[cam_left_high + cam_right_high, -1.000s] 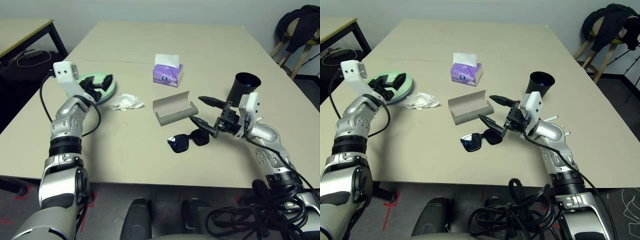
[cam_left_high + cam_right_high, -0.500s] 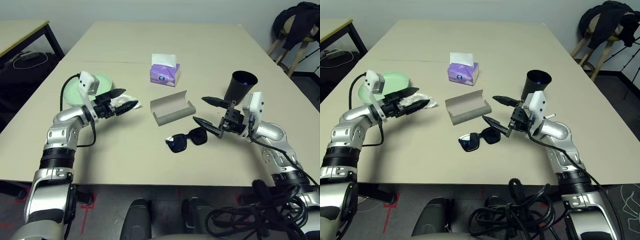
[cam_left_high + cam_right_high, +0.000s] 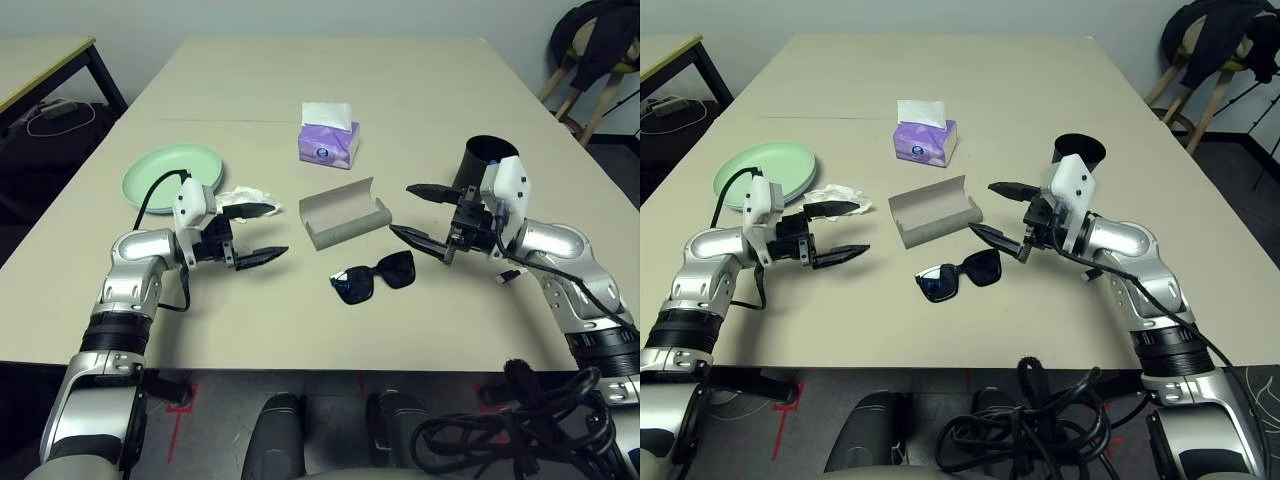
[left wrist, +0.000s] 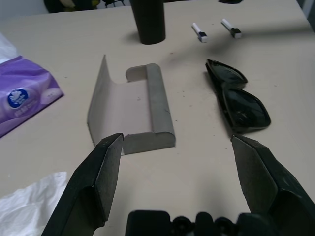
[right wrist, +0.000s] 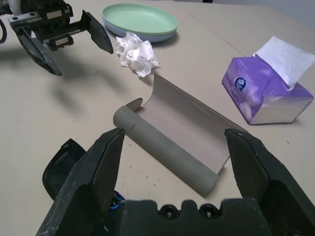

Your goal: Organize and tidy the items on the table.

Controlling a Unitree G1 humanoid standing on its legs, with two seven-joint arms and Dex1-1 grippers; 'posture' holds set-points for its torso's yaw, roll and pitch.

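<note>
Large beige worktop point(image 3: 300, 90) with a faint seam across its far half. Near the left edge, stacked round plates point(image 3: 172, 176), mint green on top and pale blue beneath. Just to the right of the plates, touching or nearly touching their rim, a crumpled white tissue point(image 3: 243, 200). Farther back toward the centre, a purple tissue box point(image 3: 330, 143) with a white sheet sticking up. At the centre, a grey oblong glasses case point(image 3: 345, 214), lying open and empty, lid raised on its far side. Just in front of the case, slightly right, black sunglasses point(image 3: 373, 279) resting folded on the worktop, apart from the case. On the right, a black cup point(image 3: 486, 165) standing upright, partly hidden behind the right arm. Beside the cup, two small white-and-black pens point(image 4: 202, 32), seen from the left wrist camera.

Left end effector point(image 3: 256, 231) spread wide, holding nothing, pointing right toward the case, hovering about a hand's width above the worktop; far finger close to the tissue, contact impossible to tell. Right end effector point(image 3: 414, 213) likewise spread wide and empty, pointing left, hovering just right of the case and above the far end of the sunglasses, touching neither. Case and sunglasses between the two end effectors.
</note>
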